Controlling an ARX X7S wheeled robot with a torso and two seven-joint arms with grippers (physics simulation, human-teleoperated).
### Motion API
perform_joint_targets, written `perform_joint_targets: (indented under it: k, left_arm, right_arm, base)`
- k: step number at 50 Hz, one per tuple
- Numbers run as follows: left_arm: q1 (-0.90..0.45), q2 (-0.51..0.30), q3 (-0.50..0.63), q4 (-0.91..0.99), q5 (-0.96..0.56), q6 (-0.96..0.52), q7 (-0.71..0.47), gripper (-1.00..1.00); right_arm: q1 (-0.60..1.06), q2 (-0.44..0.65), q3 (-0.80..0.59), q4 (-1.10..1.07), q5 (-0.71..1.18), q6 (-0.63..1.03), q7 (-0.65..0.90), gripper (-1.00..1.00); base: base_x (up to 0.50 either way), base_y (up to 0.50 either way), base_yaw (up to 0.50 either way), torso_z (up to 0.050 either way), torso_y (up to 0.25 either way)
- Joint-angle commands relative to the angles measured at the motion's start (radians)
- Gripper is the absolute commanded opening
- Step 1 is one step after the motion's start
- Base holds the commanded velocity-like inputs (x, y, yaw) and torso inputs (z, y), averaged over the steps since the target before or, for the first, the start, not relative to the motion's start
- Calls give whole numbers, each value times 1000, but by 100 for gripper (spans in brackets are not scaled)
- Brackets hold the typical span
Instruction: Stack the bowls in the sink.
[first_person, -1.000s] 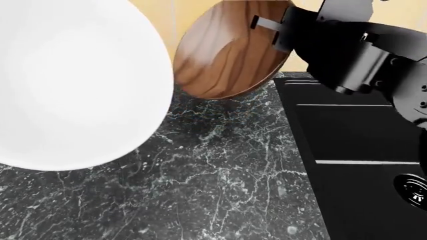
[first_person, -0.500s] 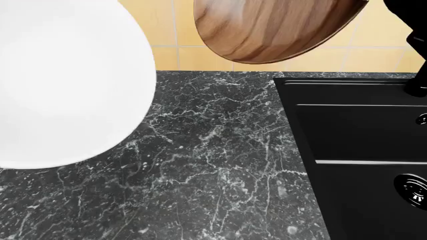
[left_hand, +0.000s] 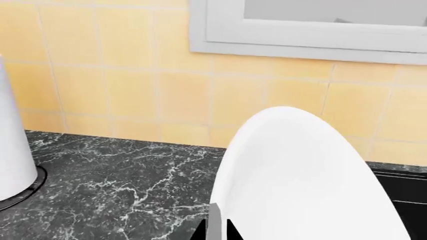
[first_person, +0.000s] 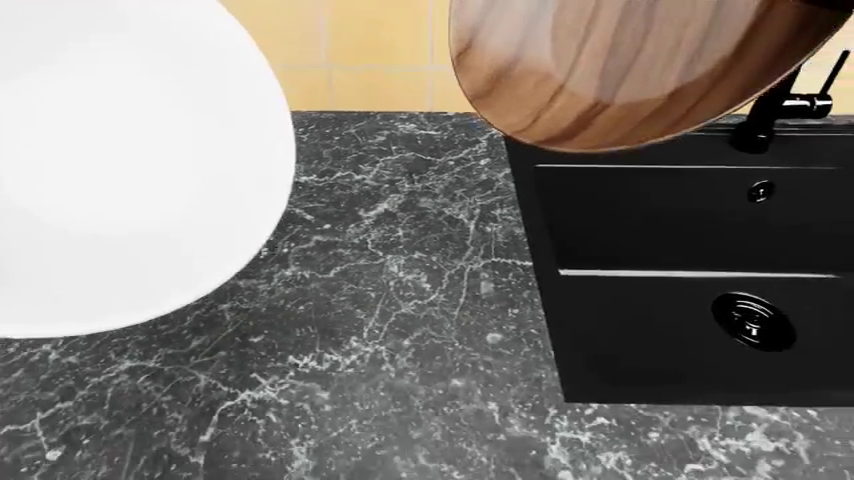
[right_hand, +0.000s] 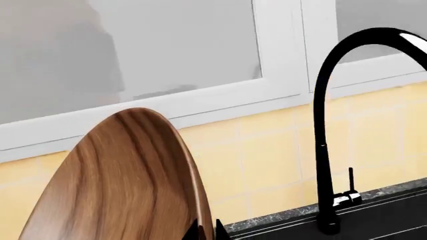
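The left gripper (left_hand: 217, 231) clamps the rim of the white bowl (left_hand: 303, 180), only the dark tips of its fingers showing at the picture's edge; the right gripper (right_hand: 203, 231) likewise pinches the rim of the brown wood-grain bowl (right_hand: 123, 185). Both bowls are held up in the air, tilted on edge. From the head view, the white bowl (first_person: 120, 160) fills the left side over the countertop (first_person: 387, 330), while the brown bowl (first_person: 627, 70) hangs at the upper right, over the back left corner of the sink (first_person: 667, 330).

The matte black basin lies bare below, its round drain (first_person: 751, 320) on the floor and a small overflow hole (first_person: 761, 190) on the back wall. The tall black faucet (right_hand: 333, 135) arches up behind the sink, just beside the brown bowl in the right wrist view. A white cylindrical object (left_hand: 13, 145) stands on the counter well to one side of the white bowl.

The counter is black marble with white veins. Yellow tiles (left_hand: 133, 85) cover the wall behind it, under a white-framed window (right_hand: 200, 60) with frosted panes.
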Motion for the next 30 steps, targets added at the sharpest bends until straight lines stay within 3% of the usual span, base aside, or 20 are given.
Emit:
perform_joint_targets:
  k: [1, 30]
  left_arm:
    - [-16, 7, -6, -2, 0, 1, -9, -100]
    - [-16, 8, -16, -10, 2, -17, -9, -100]
  right_arm:
    - [-6, 43, 22, -32, 0, 1, -8, -100]
    - [-62, 125, 59, -89, 16, -40, -33, -100]
  base:
    - [-493, -423, 0, 0, 0]
    - [-389, -493, 0, 0, 0]
